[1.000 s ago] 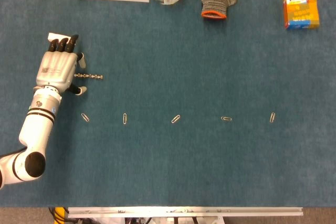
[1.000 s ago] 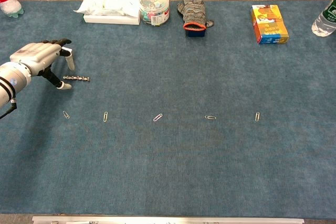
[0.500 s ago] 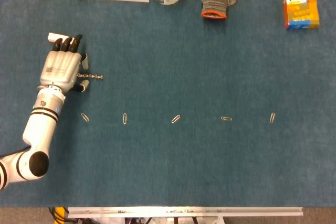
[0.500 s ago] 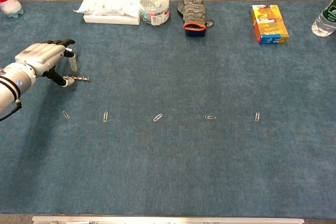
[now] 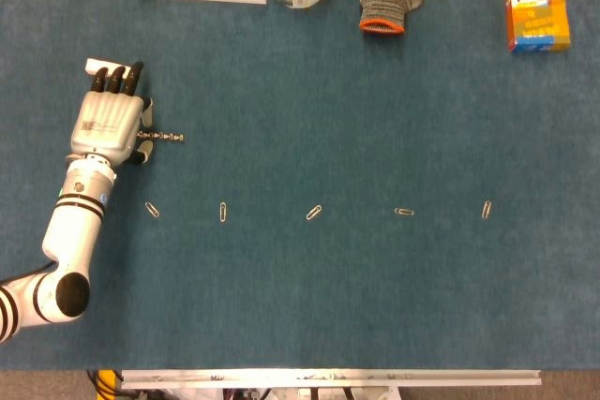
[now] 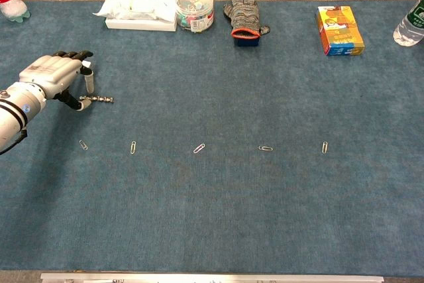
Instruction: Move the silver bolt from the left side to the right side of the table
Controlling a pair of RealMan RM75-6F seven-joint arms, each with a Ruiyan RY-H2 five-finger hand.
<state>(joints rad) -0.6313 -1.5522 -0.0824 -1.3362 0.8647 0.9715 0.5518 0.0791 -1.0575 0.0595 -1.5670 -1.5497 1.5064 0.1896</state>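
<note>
Here, bolt (image 5: 161, 138): flat on worktop (image 5: 328, 297), beyond the leftmost clip.
Left hand (image 5: 108, 122): at bolt's left end; fingers' grip cannot be told.

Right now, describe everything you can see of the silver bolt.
The silver bolt is a thin, shiny metal rod with a bumpy, ridged outline. It lies flat on the blue table, far on the left, pointing left to right. The left hand is at its left end, a finger and thumb on either side; whether they touch it cannot be told. Its right end is free.
</note>
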